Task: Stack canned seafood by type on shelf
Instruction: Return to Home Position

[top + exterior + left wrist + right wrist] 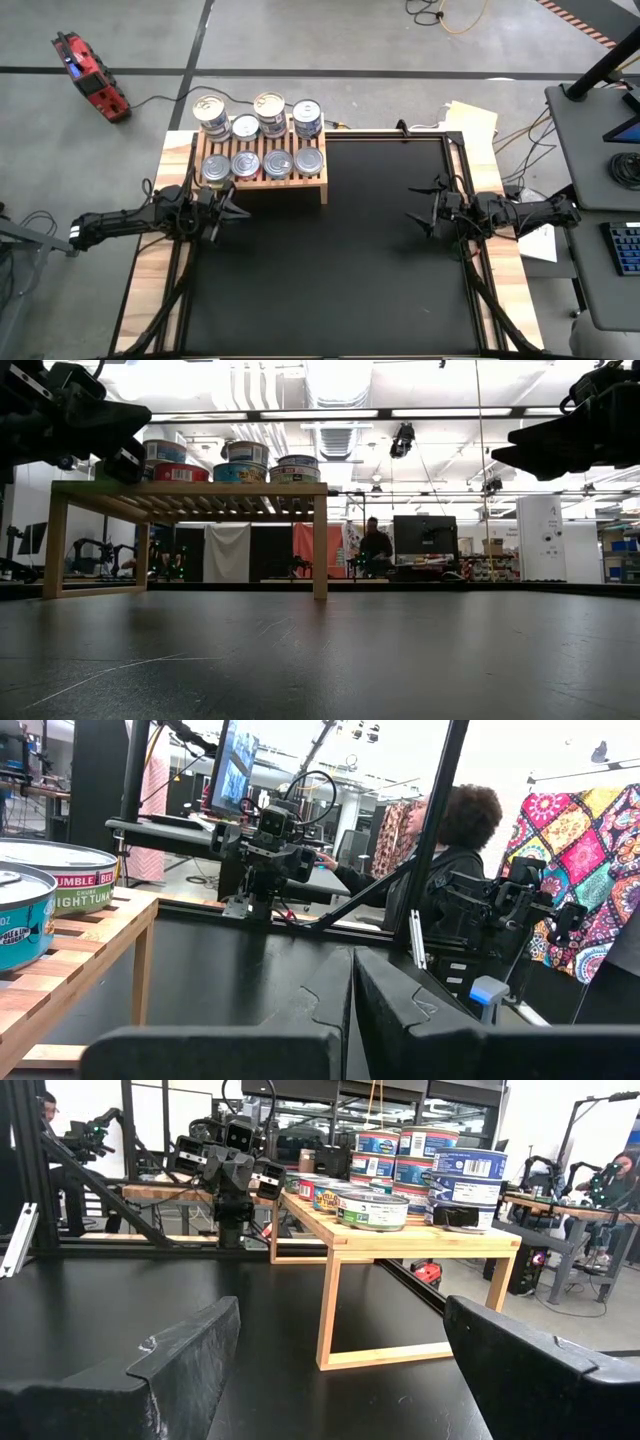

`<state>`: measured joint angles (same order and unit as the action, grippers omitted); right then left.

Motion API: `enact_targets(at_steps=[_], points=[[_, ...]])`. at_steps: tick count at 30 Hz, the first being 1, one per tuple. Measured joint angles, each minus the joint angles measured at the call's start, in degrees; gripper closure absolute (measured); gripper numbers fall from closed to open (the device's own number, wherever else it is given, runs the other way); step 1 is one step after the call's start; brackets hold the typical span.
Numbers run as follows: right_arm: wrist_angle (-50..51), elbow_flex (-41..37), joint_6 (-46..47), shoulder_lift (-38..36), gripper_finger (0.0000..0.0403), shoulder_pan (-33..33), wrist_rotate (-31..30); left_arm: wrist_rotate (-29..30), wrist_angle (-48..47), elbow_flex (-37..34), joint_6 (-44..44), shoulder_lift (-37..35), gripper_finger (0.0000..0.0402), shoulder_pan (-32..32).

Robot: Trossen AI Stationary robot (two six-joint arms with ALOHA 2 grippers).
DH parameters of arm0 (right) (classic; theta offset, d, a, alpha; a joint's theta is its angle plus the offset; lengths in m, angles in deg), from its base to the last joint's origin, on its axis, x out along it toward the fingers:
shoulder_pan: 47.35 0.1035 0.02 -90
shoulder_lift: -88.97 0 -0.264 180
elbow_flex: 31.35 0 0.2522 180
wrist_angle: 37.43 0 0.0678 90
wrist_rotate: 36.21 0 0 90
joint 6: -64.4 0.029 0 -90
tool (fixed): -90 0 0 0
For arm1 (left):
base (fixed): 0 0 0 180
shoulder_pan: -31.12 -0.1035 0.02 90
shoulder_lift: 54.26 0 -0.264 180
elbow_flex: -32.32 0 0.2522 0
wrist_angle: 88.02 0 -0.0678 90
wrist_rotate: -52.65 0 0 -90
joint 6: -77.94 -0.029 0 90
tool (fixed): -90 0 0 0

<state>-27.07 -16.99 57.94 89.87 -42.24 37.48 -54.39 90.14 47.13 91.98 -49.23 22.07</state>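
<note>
High view: cans point(278, 162) sit stacked on the shelf point(290, 183), upper left; left hand point(236, 206), shut, and right hand point(412, 205), spread, both empty, likely just need parking at home.

The left arm point(125, 220) and right arm point(525, 212) are matte black, jointed, cable-wrapped, with blunt wedge-shaped black fingers point(180, 1360).

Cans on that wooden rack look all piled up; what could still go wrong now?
The left pincer hovers close to a front corner of the shelf; a careless swing might bump it. The back-row stacks stand several cans high, so a jolt could topple them onto the front-row cans.
</note>
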Motion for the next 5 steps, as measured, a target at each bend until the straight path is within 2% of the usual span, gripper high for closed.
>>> enact_targets(at_steps=[5], points=[[0.00,0.01,0.00,0.00,0.0060,0.00,-0.01,0.00,0.00,0.01,0.00,-0.01,0.0401,0.01]])
